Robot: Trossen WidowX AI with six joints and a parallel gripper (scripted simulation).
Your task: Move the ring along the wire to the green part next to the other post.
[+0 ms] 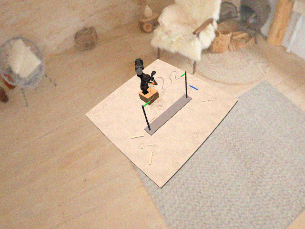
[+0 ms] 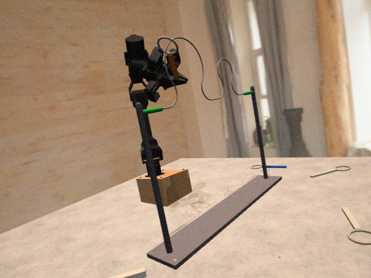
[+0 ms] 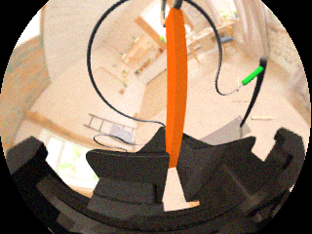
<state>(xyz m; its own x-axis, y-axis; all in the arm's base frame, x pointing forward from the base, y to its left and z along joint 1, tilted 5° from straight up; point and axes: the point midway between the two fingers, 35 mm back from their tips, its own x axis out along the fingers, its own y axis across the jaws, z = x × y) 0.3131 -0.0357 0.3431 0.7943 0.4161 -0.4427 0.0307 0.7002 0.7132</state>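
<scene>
"While the black gripper is up beside the wire, what is between its fingers?" asks the first watcher.

"It is clamped on the orange handle," says the second. "The ring sits above the handle in the exterior view."

"And where along the wire?"

"Around the first tall bend, past the nearer green part and well apart from the farther one. The wire appears to run through it, but whether they touch, nobody can tell."

"What lies below?"

"A blue stick, flat on the table, near the farther post."
</scene>
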